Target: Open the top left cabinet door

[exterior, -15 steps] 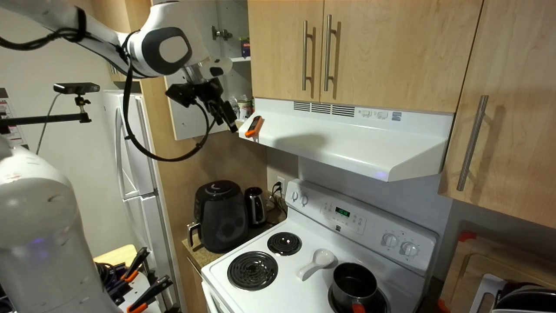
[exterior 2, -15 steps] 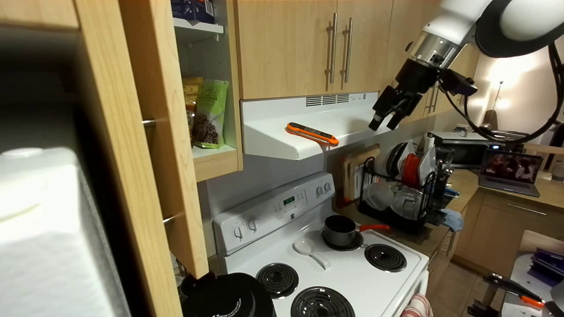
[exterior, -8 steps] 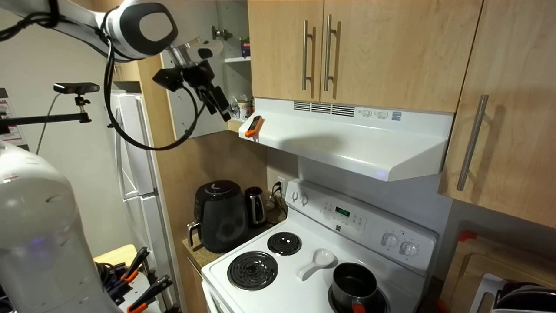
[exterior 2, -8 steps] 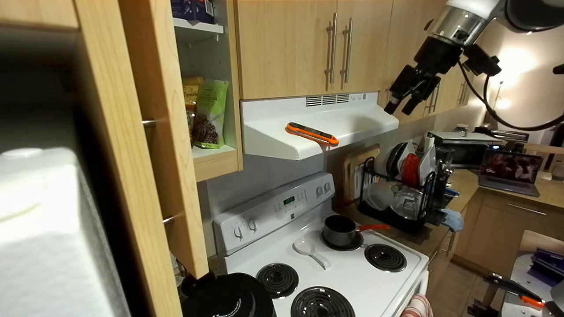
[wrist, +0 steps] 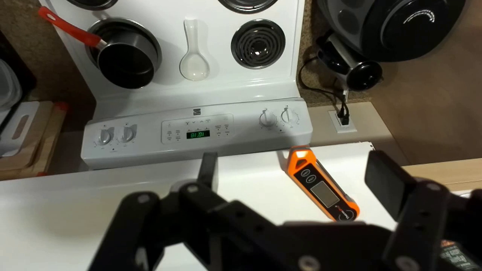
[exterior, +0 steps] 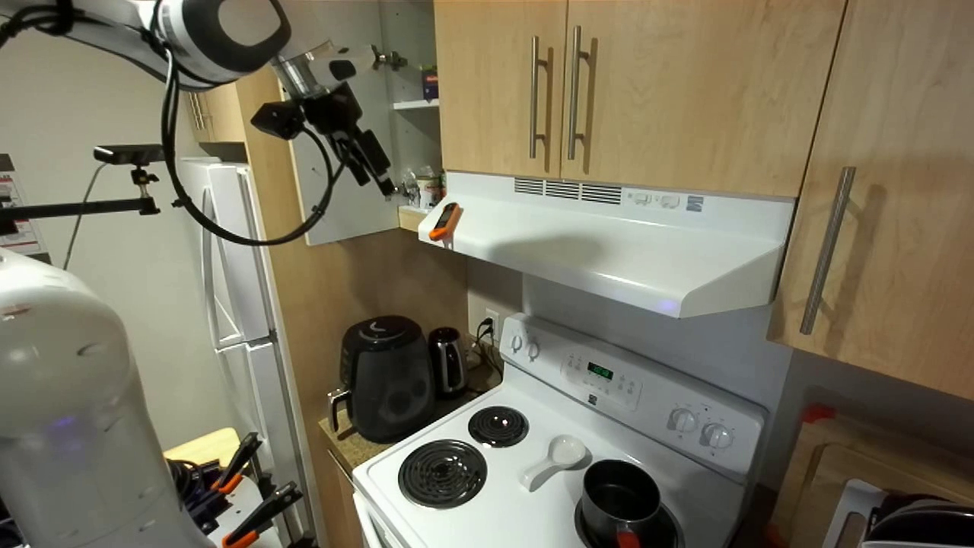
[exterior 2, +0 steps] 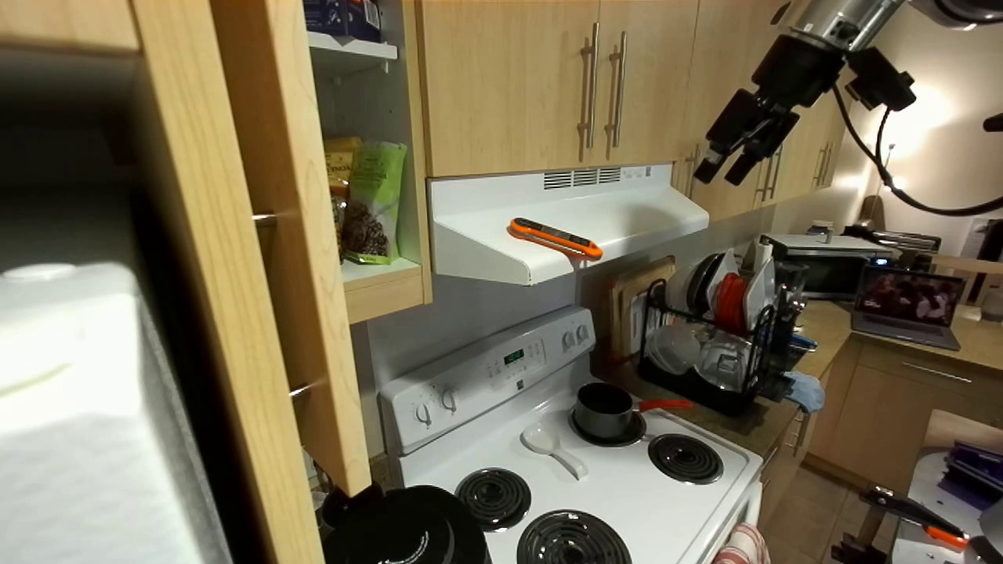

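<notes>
The top left cabinet door (exterior: 361,213) stands swung open, its pale inner face and hinge showing in an exterior view. In an exterior view the same door (exterior 2: 325,313) appears nearly edge-on, with parts of its steel handle between it and the wood side panel. My gripper (exterior: 388,189) hangs in the air in front of the range hood; in an exterior view the gripper (exterior 2: 721,172) is well apart from the door. In the wrist view the gripper (wrist: 297,177) has its fingers spread wide with nothing held. The door is not identifiable there.
Below the gripper is the white range hood (exterior: 609,236), with an orange thermometer (wrist: 320,184) lying on it. Paired wood doors (exterior: 685,91) with bar handles are above the hood. A pot (exterior 2: 603,411) sits on the stove (exterior 2: 611,501). An air fryer (exterior: 388,380) stands beneath the open cabinet.
My gripper has risen and drawn back, up and left in an exterior view, up and right in an exterior view. The cabinet door has stayed where it was.
</notes>
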